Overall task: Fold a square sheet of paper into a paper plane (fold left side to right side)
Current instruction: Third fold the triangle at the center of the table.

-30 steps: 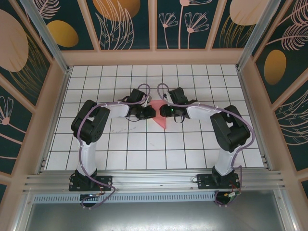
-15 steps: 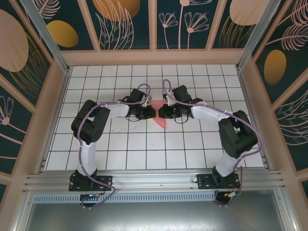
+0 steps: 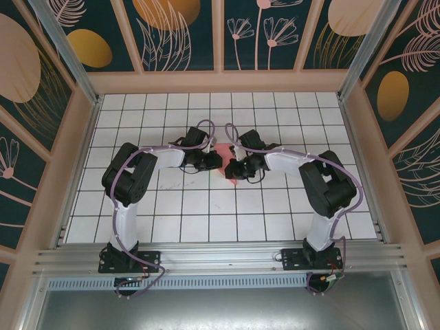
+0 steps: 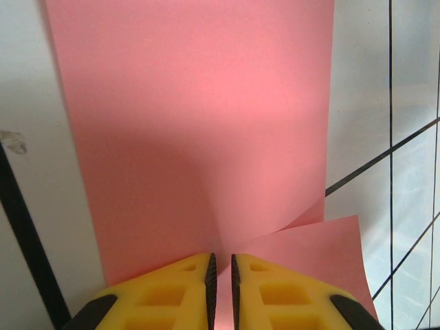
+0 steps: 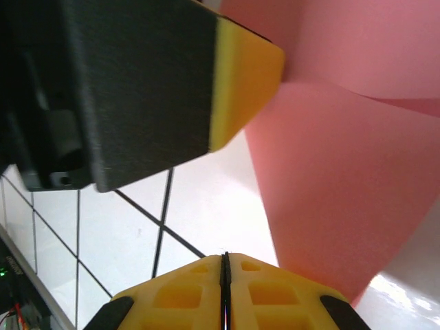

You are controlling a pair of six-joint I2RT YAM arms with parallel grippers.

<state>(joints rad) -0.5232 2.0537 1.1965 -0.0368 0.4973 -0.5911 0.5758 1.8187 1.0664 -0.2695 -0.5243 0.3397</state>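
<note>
The square sheet of paper [image 4: 199, 124] is coral-red and lies creased on the white grid table, and a flap [image 4: 309, 254] of it is lifted at the right. My left gripper [image 4: 221, 256] is slightly open over the sheet, and red shows between its pads. From above, the left gripper [image 3: 213, 161] and right gripper [image 3: 231, 170] meet over the sheet [image 3: 225, 176], hiding most of it. My right gripper [image 5: 225, 256] is nearly shut and empty, at the edge of the sheet [image 5: 330, 179]. The left gripper's finger [image 5: 240, 75] is close ahead of it. A paper plane is out of view.
The white tiled table [image 3: 206, 206] is walled by a wooden frame with patterned panels. Both arms reach inward from their bases at the near rail [image 3: 220, 258]. Purple cables loop above each wrist.
My right gripper has swung nearer and left, close to the left gripper, and its jaws have nearly shut. The left gripper has held still on the sheet.
</note>
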